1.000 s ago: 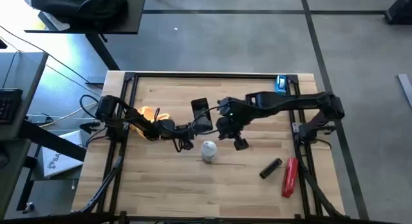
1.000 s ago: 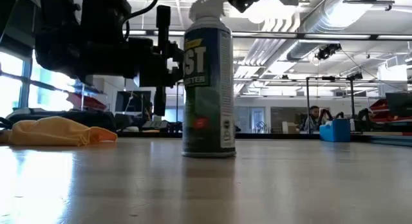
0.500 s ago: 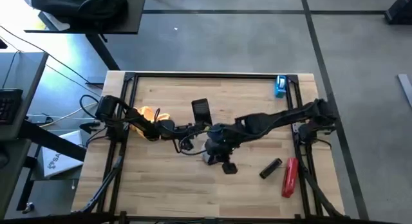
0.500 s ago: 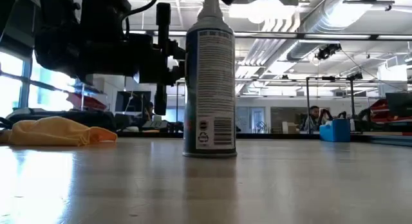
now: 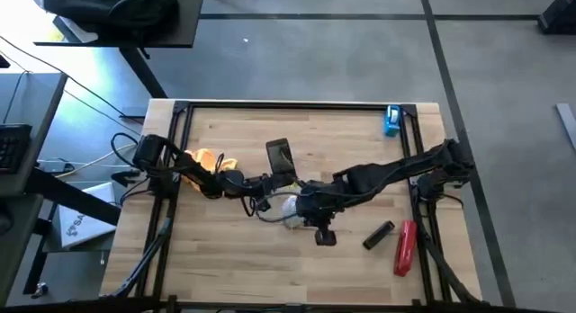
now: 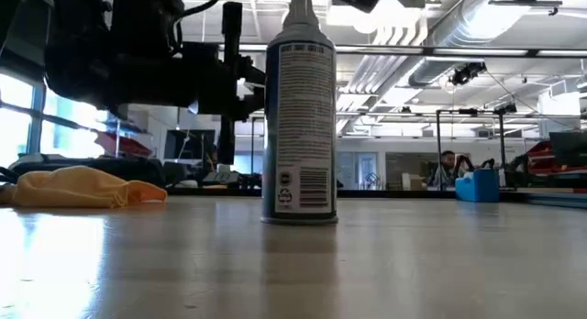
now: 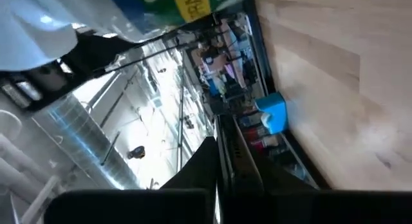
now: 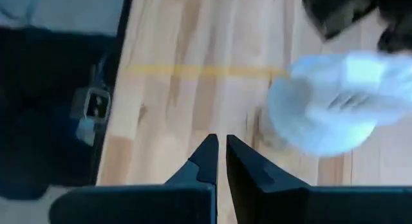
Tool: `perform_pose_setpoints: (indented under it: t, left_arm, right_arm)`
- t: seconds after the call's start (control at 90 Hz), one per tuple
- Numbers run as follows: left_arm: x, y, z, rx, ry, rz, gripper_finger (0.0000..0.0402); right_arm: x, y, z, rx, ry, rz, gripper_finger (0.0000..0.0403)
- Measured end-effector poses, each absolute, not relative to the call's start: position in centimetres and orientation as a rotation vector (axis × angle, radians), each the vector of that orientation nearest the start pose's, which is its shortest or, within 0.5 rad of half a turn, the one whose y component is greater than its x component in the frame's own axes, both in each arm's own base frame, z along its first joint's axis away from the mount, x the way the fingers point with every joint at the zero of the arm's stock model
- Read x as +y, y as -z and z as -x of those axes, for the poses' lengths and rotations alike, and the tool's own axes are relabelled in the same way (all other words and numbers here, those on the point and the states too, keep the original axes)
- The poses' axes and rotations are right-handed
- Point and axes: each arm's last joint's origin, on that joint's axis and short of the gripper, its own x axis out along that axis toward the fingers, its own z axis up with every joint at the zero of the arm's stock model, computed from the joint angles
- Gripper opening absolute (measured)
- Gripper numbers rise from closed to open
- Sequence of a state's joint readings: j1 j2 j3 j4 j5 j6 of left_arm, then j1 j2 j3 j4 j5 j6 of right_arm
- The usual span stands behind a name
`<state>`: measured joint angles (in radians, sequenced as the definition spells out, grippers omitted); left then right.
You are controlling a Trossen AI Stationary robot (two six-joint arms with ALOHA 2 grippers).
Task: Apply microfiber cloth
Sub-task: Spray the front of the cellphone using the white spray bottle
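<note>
Now the right gripper (image 5: 310, 216) sits a touch nearer the worktop's front edge than half a second ago, right over the spray can (image 5: 290, 210), which stands where it stood, barcode side to the low camera; the phone (image 5: 279, 155) has nudged slightly toward the left edge. Right fingers (image 8: 207, 161) are nearly together, narrow gap, holding nothing, tips above bare wood just beside the can's white cap (image 8: 328, 105). Left gripper (image 5: 270, 181) reaches level across mid-worktop, beside the can; its fingers (image 7: 226, 156) are closed on the phone, holding it. Microfiber cloth (image 5: 210, 160): soft orange-yellow fabric, crumpled into a low mound, lying flat near the left edge under the left arm's base section, well apart from both grippers and the can, untouched. Can is a smooth printed metal cylinder, upright, with a tapered white nozzle (image 6: 300, 7). Worktop (image 5: 225, 259) is pale wood planks in a black frame. Red tool (image 5: 406, 245) and a dark cylinder (image 5: 378, 235) lie near the front right corner; blue box (image 5: 392, 120) at the back right corner.
</note>
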<state>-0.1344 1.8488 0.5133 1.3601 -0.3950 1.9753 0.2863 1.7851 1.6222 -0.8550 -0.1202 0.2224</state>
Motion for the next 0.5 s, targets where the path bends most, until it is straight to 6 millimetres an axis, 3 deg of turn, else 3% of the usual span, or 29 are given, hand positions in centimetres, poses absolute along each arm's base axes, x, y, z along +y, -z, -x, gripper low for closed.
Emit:
perform_pose_setpoints:
  t: [0.267,0.5]
  left_arm:
    - [-5.4,-13.6,-28.4,0.335,-0.273,-1.934,0.0008]
    - [-7.1,-14.4,-25.4,0.390,-0.352,-1.832,0.0008]
  right_arm:
    - [11.9,-29.3,-38.5,0.900,-0.354,-0.076,0.0000]
    - [10.2,-29.5,-39.3,0.832,-0.291,-0.002,0.0000]
